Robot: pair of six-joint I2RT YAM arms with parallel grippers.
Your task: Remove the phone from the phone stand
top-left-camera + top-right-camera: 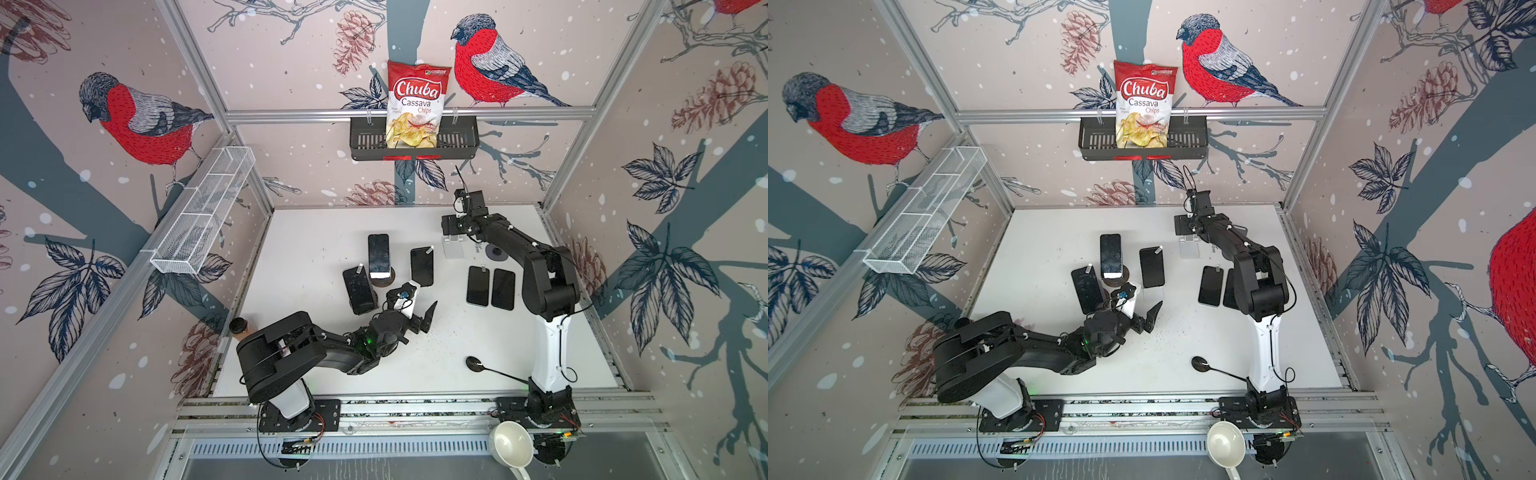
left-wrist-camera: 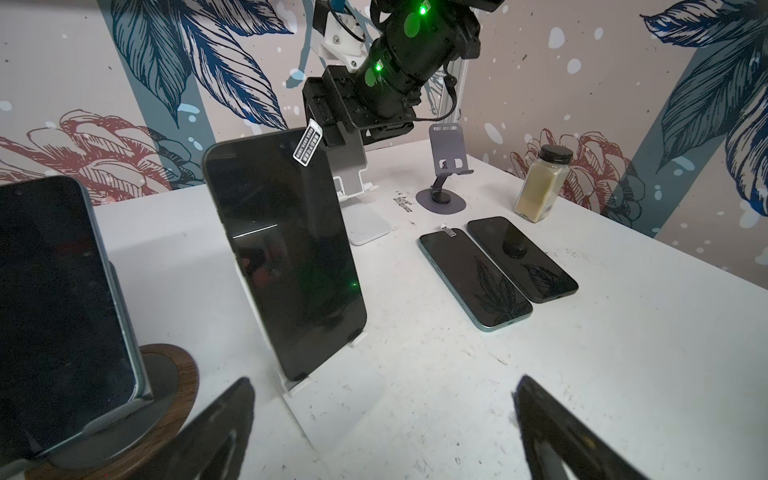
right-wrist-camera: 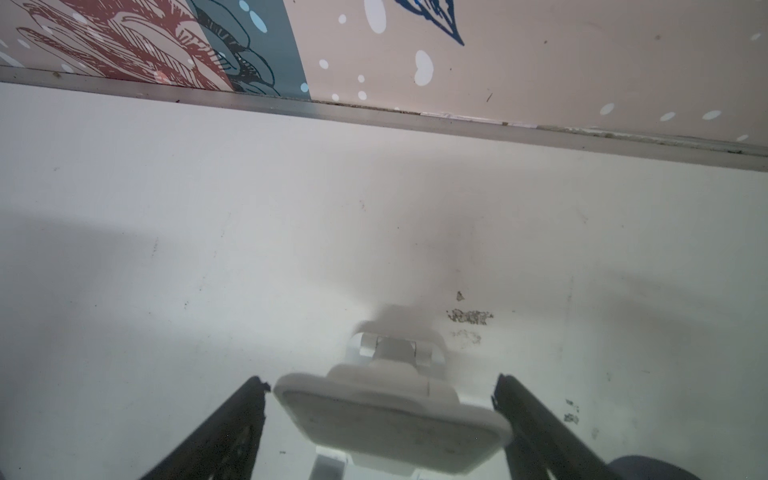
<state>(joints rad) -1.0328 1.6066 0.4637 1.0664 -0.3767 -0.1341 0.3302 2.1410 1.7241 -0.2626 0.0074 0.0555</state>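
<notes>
Left gripper jaws released wide, only their tips in frame, before a phone propped on its mostly hidden phone stand. Right gripper jaws spread astride the plate of a white stand, its base cut off.

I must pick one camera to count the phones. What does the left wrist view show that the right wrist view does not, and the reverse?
Only the left wrist view: an upright phone on a small white holder, a second phone on a wood-rimmed base, two flat phones side by side, an empty grey stand and a spice jar. Only the right wrist view: a close-up of the right gripper, fingers open, flanking the bare top plate of the white stand; no phone there. Both: that white stand, the right gripper and the white table.
</notes>
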